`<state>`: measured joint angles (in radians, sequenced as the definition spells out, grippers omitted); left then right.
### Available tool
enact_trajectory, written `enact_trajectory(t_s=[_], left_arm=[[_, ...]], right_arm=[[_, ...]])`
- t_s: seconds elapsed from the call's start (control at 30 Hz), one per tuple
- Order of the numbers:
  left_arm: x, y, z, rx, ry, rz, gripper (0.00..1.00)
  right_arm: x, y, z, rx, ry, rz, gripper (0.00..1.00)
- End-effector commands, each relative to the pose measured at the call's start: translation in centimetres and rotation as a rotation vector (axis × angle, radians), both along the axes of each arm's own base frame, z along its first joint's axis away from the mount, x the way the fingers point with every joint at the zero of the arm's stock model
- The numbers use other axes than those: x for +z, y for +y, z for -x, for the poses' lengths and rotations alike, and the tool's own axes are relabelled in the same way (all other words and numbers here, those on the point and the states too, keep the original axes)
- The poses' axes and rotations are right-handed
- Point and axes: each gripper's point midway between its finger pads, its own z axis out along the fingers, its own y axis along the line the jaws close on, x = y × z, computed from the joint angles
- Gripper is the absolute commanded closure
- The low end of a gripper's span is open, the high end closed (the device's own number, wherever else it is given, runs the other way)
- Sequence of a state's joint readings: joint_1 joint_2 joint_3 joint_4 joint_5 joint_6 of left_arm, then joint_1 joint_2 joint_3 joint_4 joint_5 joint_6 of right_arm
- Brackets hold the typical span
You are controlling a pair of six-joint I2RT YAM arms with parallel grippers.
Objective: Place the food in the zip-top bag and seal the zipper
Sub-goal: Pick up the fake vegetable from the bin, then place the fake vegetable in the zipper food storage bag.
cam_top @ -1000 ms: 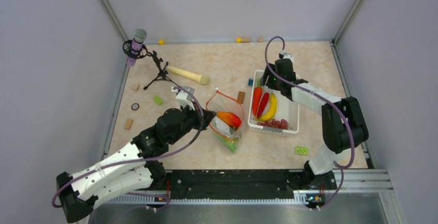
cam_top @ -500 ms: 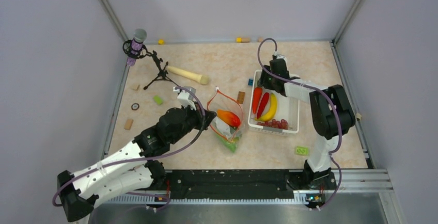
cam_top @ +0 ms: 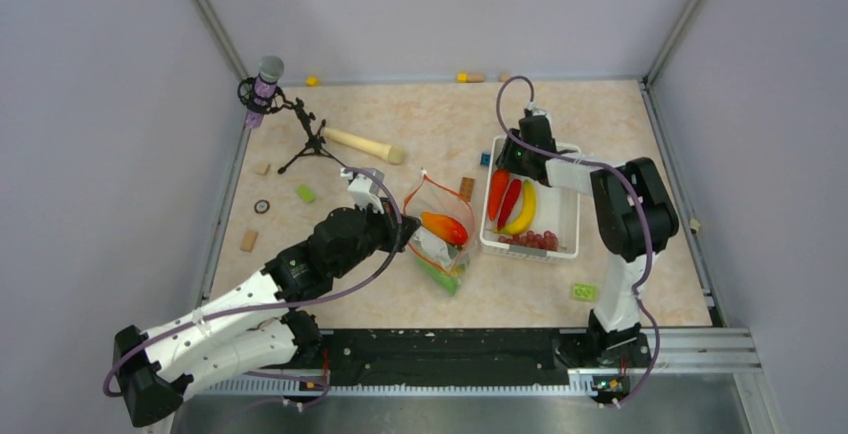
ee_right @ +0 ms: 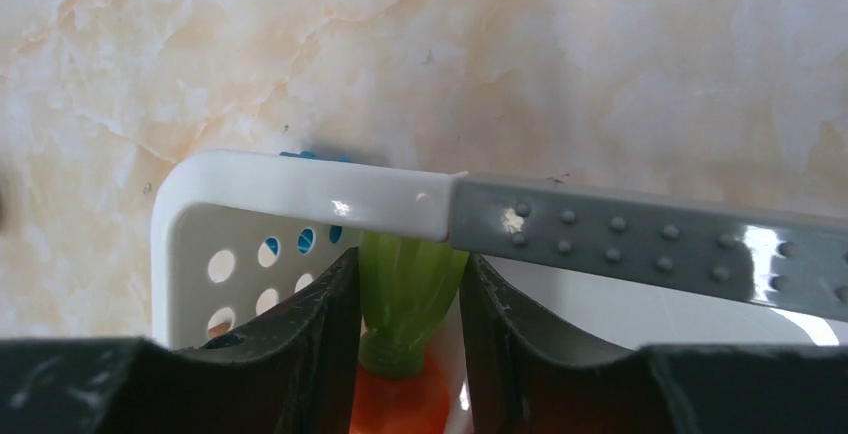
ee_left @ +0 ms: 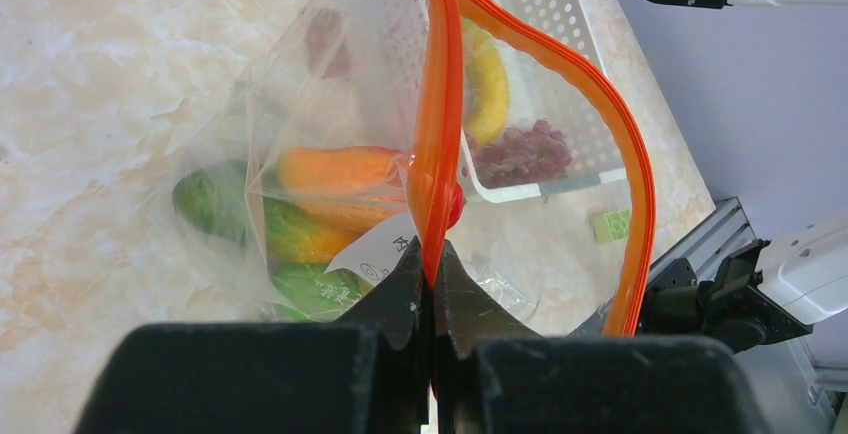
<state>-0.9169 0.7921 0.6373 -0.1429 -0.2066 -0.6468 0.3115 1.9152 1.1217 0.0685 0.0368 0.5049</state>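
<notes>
My left gripper [ee_left: 432,282] is clamped on the zipper [ee_left: 437,134], the fingers pressed together on the strip at its near end. The bag [ee_left: 300,94] sits on the table [cam_top: 400,144] mid-scene, just left of the basket [ee_right: 290,189]. Its mouth gapes: the pinched side of the strip runs straight away from my wrist camera, while the other side bows out to the right in a wide loop. Through the clear plastic I see an orange piece [ee_left: 335,169] lying across the middle, with a cucumber [ee_left: 205,204] under it on the left. My right gripper [ee_right: 408,276] is down at the basket's far left corner, fingers apart on either side of the green top of a carrot [ee_right: 398,409]. The leaves fill the gap between the fingers, but I cannot tell whether they are squeezing it. In the basket, a red pepper [cam_top: 510,202] and banana [cam_top: 524,209] lie beside the carrot, and grapes [cam_top: 530,240] sit at the near end.
</notes>
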Motion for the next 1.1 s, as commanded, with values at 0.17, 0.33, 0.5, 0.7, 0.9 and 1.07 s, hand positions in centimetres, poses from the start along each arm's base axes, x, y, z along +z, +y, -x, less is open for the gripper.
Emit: enact_trajectory(t_s=[0.17,0.33,0.5,0.7,0.9,1.07], left_arm=[[1.3,-0.1,-0.1,-0.007,-0.033,0.024,1.00],[1.3,-0.3,0.2,-0.025,-0.029,0.031,1.00],[1.5,-0.4,0.4,-0.036,-0.028,0.041,1.00],[1.7,-0.4,0.6,-0.042,-0.030,0.057,1.00],[1.9,-0.5,0.8,-0.051,-0.031,0.067,1.00],[1.9,-0.7,0.9,-0.062,-0.027,0.069,1.00]], right_arm=[[2.5,0.7,-1.2,-0.028,-0.096,-0.096,0.86],[5.8,-1.0,0.5,-0.058,-0.196,-0.073,0.98],[11.0,-3.8,2.5,-0.134,-0.358,-0.039,1.00],[19.4,-5.7,6.2,-0.159,-0.620,-0.062,1.00],[30.5,-2.7,12.9,0.021,-0.998,-0.103,1.00],[37.7,3.2,20.1,0.326,-1.319,-0.165,1.00]])
